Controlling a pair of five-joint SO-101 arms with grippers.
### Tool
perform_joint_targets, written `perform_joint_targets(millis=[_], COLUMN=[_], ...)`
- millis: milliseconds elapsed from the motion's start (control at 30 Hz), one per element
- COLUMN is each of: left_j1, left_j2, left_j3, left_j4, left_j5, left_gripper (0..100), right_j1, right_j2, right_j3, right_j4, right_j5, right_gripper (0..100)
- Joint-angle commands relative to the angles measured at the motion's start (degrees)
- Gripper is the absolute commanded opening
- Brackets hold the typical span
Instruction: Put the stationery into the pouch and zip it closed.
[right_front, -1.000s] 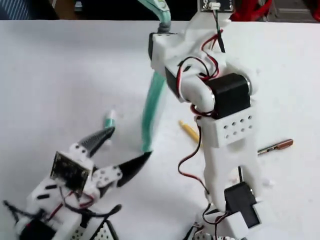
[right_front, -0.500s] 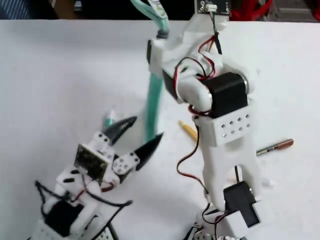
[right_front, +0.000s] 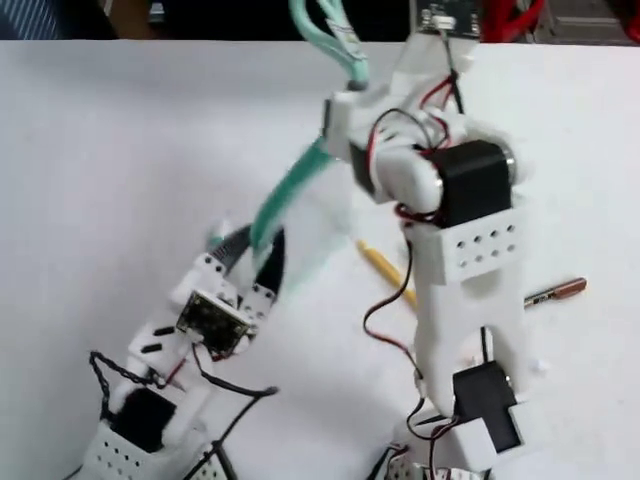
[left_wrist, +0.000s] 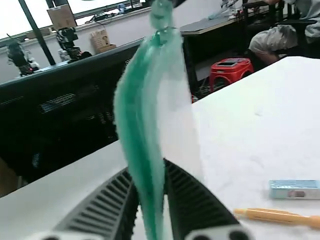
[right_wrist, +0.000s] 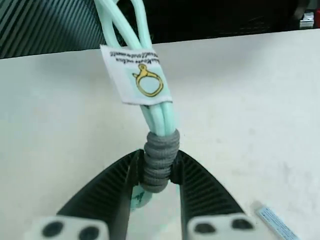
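One pencil (right_front: 385, 265) lies on the white table (right_front: 120, 130), red stool (left_wrist: 232, 70) perhaps beyond.

1. Pretty sure this is a robotics lab or maker-type workspace, not somebody's home.
2. The white table (right_front: 120, 130) has plastic robot arms (right_front: 465, 300) on it with red and black wires (right_front: 366, 322) hanging loose.
3. Behind the table there's a black mesh partition (left_wrist: 65, 115), dark workbenches (left_wrist: 210, 27) and a red stool (left_wrist: 231, 67).
4. The far bench has a cardboard box (left_wrist: 102, 39) and another small robot arm (left_wrist: 67, 36), with bright windows (left_wrist: 7, 15) behind.
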Motion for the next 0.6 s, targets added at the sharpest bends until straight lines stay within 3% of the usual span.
perform_joint_targets(millis=[0,133,333,567], left_j1=[-2.86,-2.24,4.79,1.71], left_j2=[-0.92,-1.01,-1.01,-1.01], left_j3=[-0.53,-2.55,-15.12,-13.89], left_j4=[-1.85,2.73,22.15,20.57], left_j5=[-1.85,-1.58,1.14,1.58], left_gripper=[3,2,2,2], right_j1=[2.15,1.45,-2.95,-6.11], right_j2=[0.13,-0.57,-2.07,-2.15], right_j3=[-1.67,-2.29,-2.20,-2.20], right_j4=[3.21,3.56,3.47,3.38], right_j5=[4.57,8.00,13.80,14.07], right_gripper=[1.7,1.7,1.7,1.7])
